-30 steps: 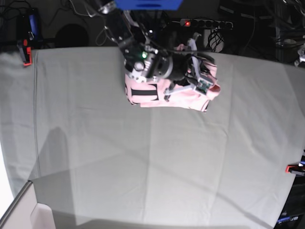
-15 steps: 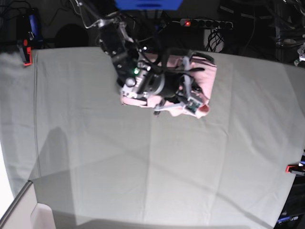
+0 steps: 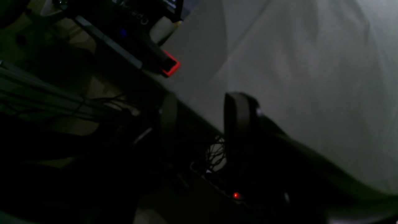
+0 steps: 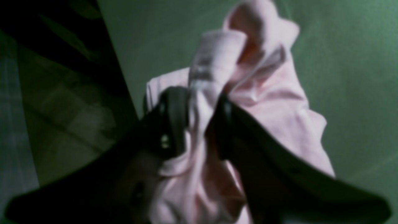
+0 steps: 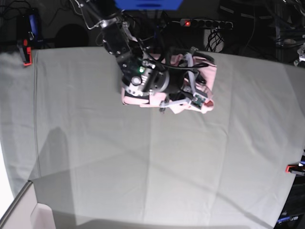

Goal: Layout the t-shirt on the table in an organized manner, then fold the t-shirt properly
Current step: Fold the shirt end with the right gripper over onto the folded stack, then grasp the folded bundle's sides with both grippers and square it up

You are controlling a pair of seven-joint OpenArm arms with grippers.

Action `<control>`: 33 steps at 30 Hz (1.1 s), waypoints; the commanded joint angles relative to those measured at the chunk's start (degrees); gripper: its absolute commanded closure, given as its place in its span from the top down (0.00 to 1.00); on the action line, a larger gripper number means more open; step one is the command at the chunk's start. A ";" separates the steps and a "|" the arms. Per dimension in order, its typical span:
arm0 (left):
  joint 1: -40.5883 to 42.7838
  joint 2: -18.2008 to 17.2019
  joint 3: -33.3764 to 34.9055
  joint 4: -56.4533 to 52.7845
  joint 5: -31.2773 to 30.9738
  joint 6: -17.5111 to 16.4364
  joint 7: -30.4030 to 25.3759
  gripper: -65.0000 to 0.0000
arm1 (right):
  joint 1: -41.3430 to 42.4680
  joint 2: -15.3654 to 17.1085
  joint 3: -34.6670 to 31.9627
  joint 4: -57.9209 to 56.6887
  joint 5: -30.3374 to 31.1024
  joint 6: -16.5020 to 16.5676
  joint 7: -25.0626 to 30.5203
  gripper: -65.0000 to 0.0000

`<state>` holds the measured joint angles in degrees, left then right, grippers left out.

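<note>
While the t-shirt (image 5: 202,90) is bunched in a pink heap at the upper middle of the base view, near the far edge of the surface (image 5: 143,162), the work is at the laying-out stage: nothing is spread flat yet. The right gripper (image 4: 202,121) has its jaws opening around a rolled ridge of the pink cotton, the fabric lying between the two dark fingers (image 4: 174,118) in the right wrist view and spilling below them. In the base view this gripper (image 5: 164,98) sits low over the heap's lower right part.

The left gripper (image 3: 202,121) shows its jaws standing apart with nothing between them; its camera looks out over the surface's edge, past a red clamp (image 3: 171,65) in the upper left of that frame, towards dark cabling. No shirt appears in that view, and in the base view I cannot pick this gripper out from the tangle of arms.

As a judgement, the next move calls for drawing the ridge away from the heap so the cloth unrolls, and for the free gripper to find a second hold, such as a hem or a shoulder.

Against the earlier base frames, the heap's outline has changed: the black lettering seen on its left a second ago is now hidden, and the right arm's wrist has swung lower and to the left
</note>
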<state>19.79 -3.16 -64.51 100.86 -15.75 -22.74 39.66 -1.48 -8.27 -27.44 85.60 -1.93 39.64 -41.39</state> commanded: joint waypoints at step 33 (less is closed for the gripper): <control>2.67 9.09 22.62 5.73 -1.00 -0.16 -1.20 0.47 | -8.94 3.48 17.38 21.61 1.01 0.36 0.73 0.59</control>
<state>22.28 6.28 -41.50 105.41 -15.92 -22.55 39.83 -11.18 -4.45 -9.76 106.19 -1.80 39.75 -42.26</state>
